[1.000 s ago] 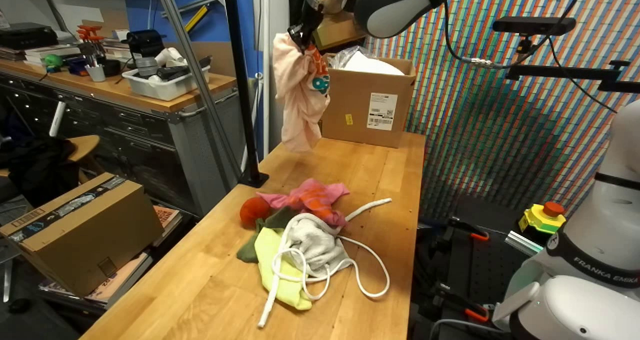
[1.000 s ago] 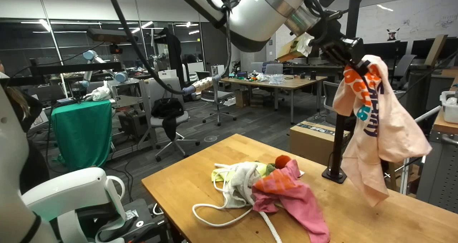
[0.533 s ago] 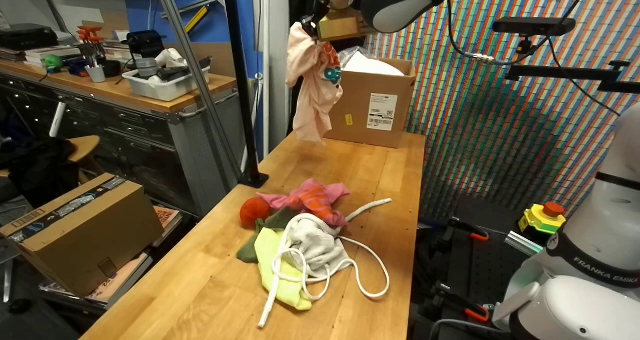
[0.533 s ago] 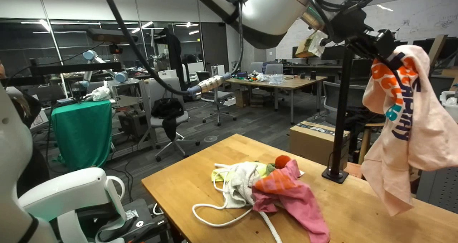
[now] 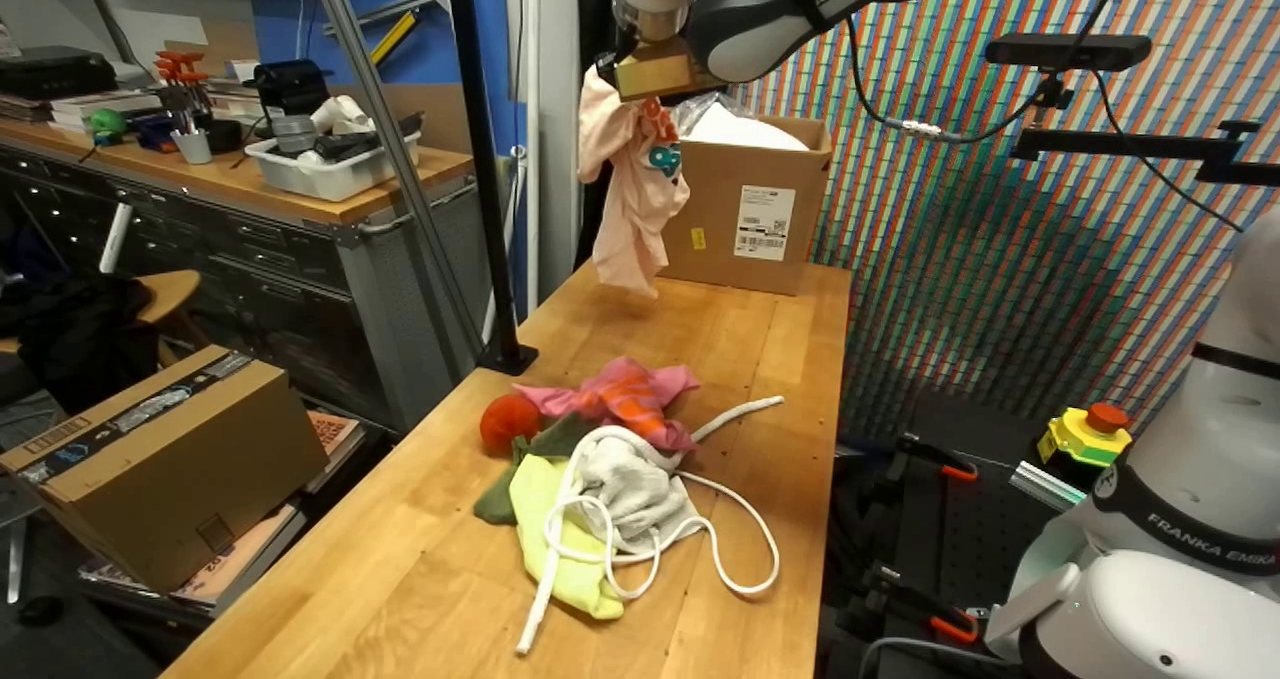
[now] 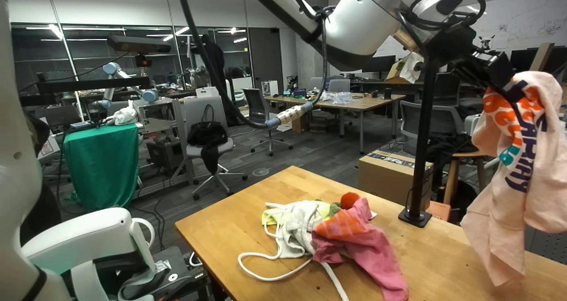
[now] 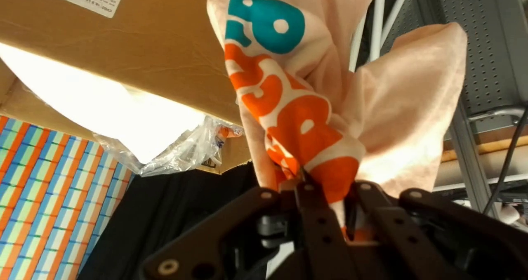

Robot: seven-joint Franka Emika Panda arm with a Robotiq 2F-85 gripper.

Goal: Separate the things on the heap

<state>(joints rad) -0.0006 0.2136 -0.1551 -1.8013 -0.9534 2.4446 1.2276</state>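
A peach cloth (image 5: 635,189) is being held up over the far part of the worktop (image 5: 430,579), its upper part being pinched between the fingers (image 7: 317,226), as is being shown close up in the wrist view. In an exterior view it is being dangled in front of the left edge of the box (image 5: 720,174) at the far end, well apart from the heap (image 5: 610,484). Whether its lower end is being kept off the worktop cannot be told for certain.

By judgement, the task is being taken through an early stage. One piece is being held free of the heap but is not yet being laid down, so nothing is being counted here as finished.

The rest is being left mixed. At the heap's far side the pink cloth (image 5: 630,399) is being kept up against the grey cloth (image 5: 635,504), which is being crossed by the rope (image 5: 536,614). Loops of the rope are also being spread over the yellow cloth (image 5: 575,584) at the near left and out to the right. On the left the red lump (image 5: 509,424) and a green piece (image 5: 497,504) are being bunched together; whether they are being joined cannot be told. Were the yellow cloth being lifted next, the rope might well be dragged along with it.
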